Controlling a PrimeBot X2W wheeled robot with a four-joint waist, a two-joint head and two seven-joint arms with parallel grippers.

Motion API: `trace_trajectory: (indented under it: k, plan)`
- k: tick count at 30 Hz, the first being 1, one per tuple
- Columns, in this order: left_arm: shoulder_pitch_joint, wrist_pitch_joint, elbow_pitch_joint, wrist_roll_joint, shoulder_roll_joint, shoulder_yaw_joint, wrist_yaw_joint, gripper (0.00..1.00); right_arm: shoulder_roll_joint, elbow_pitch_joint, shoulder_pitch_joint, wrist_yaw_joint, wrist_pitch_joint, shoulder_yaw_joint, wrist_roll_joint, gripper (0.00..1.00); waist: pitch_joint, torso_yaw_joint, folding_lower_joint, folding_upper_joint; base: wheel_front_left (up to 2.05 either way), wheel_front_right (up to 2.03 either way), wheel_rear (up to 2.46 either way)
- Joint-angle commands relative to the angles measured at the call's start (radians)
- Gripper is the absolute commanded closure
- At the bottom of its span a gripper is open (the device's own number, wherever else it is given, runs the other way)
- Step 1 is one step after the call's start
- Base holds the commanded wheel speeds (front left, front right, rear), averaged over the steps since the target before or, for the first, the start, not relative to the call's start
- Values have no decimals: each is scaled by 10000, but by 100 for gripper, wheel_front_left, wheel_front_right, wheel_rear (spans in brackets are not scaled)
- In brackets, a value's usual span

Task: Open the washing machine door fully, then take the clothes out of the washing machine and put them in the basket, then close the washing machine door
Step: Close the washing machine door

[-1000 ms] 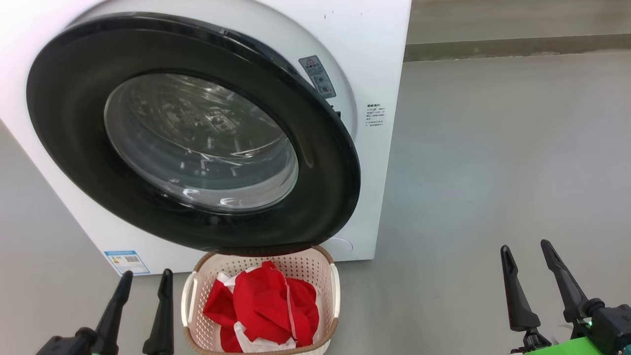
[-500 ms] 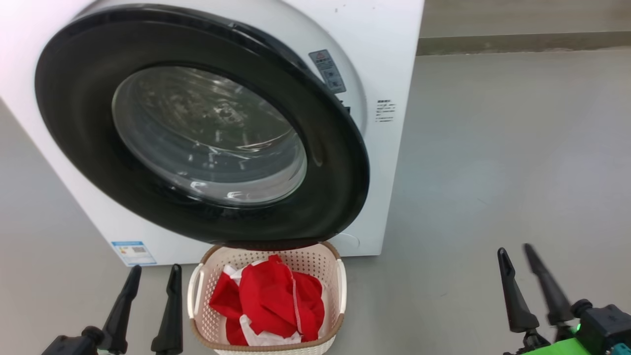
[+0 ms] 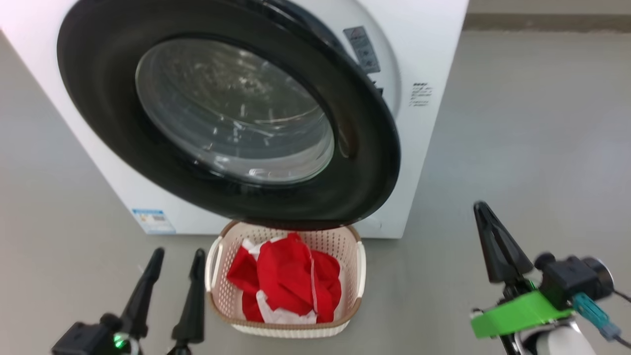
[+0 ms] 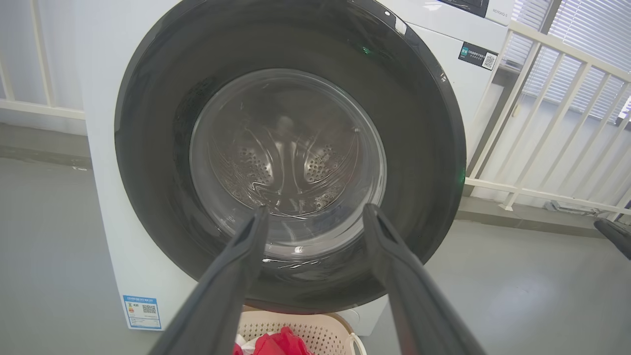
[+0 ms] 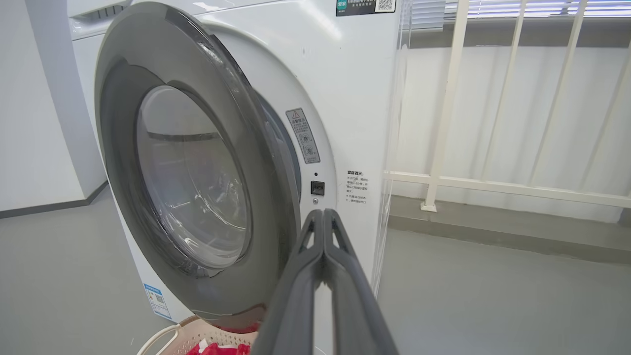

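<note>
Right gripper [image 3: 479, 208] now presses its fingers together, empty, likely to push the ajar door [image 3: 227, 113] closed; clothes [image 3: 286, 276] lie in basket [image 3: 340, 244]; left gripper [image 3: 178, 252] idles, spread.

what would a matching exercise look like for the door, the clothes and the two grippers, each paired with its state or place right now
Column one:
1 washing machine door
2 clothes
3 left gripper
4 right gripper

Column two:
a shut, holding nothing
b heaped in the basket
c open, holding nothing
d ajar, its lower rim above the basket

Pairs: 1-d, 2-b, 3-c, 4-a
</note>
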Motion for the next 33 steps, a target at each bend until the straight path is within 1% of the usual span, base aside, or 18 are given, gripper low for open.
trace_trajectory:
  k: [1, 2, 9, 19, 33]
  plan:
    - [-672, -3, -319, 137, 30, 200, -50, 0, -108, -102, -676, 62, -63, 388, -177, 100, 479, 366, 0, 0, 0, 0, 0]
    - [-672, -3, -319, 137, 30, 200, -50, 0, -108, -102, -676, 62, -63, 388, -177, 100, 479, 366, 0, 0, 0, 0, 0]
    - [-1284, -119, -209, 105, -252, -50, -254, 0, -243, 423, -1973, 62, -63, 907, -502, 100, 1200, 721, 0, 0, 0, 0, 0]
    - [-1831, -286, 60, 187, -398, -148, -451, 0, -621, 1274, -3721, 62, -63, 1774, -274, 100, 1972, 1081, 0, 0, 0, 0, 0]
    - [-2335, -418, 315, 267, -574, -237, -725, 0, -898, 2211, -5615, 62, -63, 2067, -66, 100, 2911, 1320, 0, 0, 0, 0, 0]
